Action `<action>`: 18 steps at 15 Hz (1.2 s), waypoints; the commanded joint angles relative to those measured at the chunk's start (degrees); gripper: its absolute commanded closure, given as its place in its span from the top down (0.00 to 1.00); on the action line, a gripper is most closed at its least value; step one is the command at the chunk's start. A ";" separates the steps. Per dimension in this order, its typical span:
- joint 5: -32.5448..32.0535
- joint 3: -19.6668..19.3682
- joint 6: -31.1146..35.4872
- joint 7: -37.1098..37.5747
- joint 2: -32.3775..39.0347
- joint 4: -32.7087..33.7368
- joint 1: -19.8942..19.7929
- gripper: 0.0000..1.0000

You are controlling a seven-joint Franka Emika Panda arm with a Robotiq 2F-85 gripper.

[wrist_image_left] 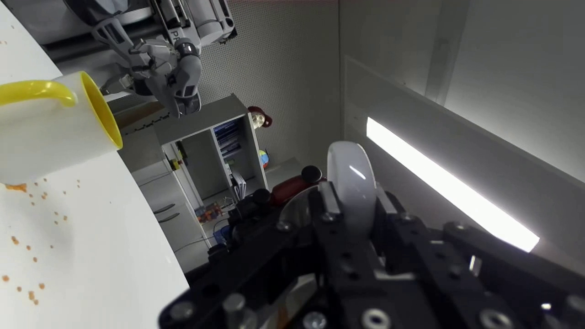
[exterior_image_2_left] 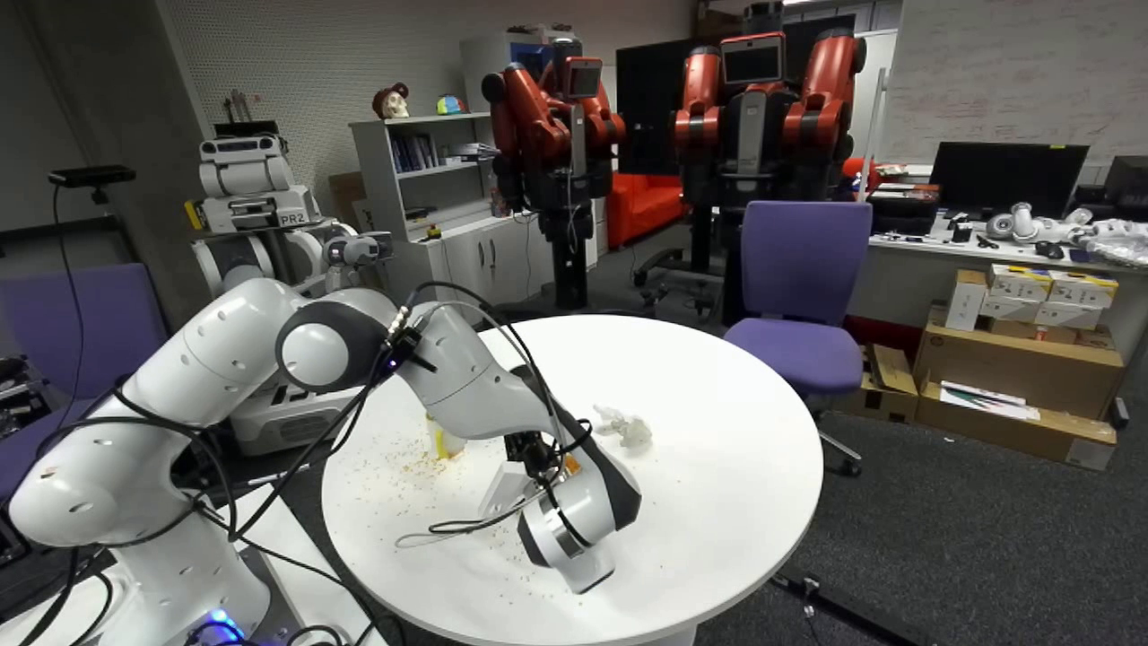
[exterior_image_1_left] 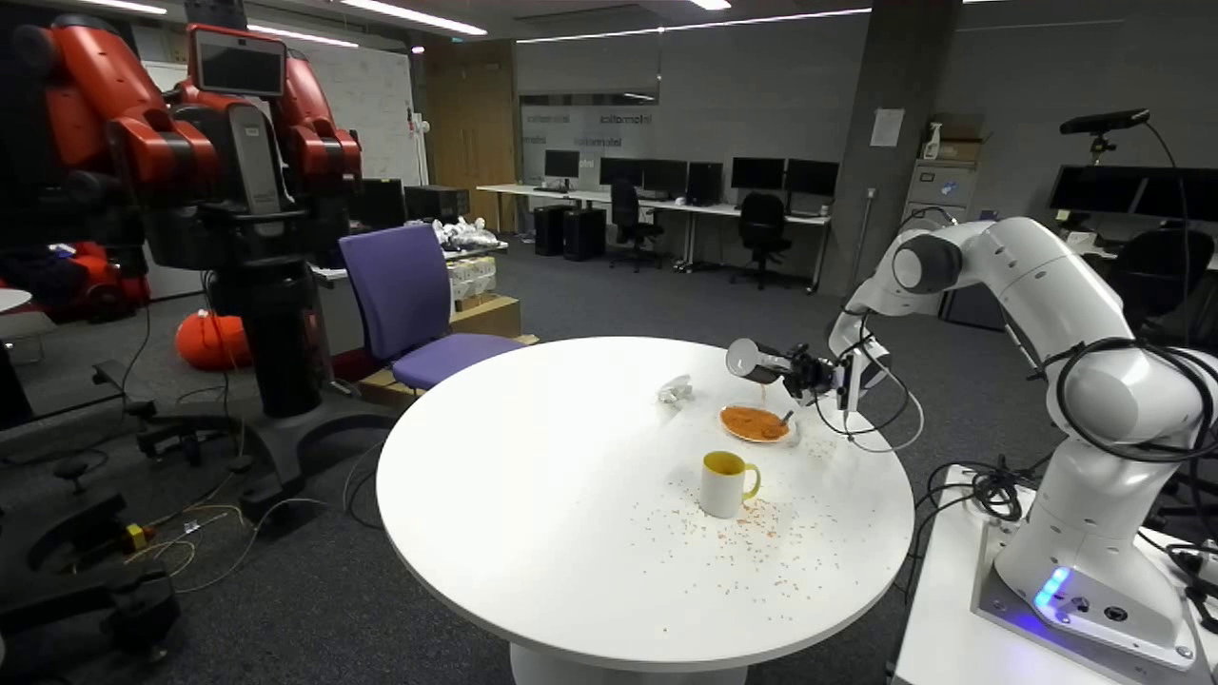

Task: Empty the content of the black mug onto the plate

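Over the tabletop [exterior_image_1_left: 533, 495], the gripper [wrist_image_left: 358, 201] is closed, its fingers [wrist_image_left: 330, 200] pinching a pale, glossy piece [wrist_image_left: 351, 173] that is probably the handle of the black mug [exterior_image_1_left: 754, 362]. Tipped onto its side, the mug hangs above the plate [exterior_image_1_left: 745, 439], not touching it; whether anything is left inside is hidden. Orange fills the plate, seemingly grain, and a tan streak [exterior_image_1_left: 762, 391] under the mug may be more of it falling, too faint to be sure. I judge the pour itself to be in hand, perhaps well along. Next, the wrist should tip further over the plate until the mug runs out, then right it. Farther out, the yellow-lined cup [exterior_image_1_left: 721, 488] stands upright among scattered orange grains [exterior_image_1_left: 761, 557], apart from the plate.
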 commanded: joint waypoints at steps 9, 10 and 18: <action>3.04 2.29 -6.40 2.07 0.99 3.51 -1.14 0.05; 3.18 2.37 -7.36 1.43 1.14 3.63 -1.26 0.05; 5.06 2.13 -12.08 1.15 2.33 4.68 -0.93 0.05</action>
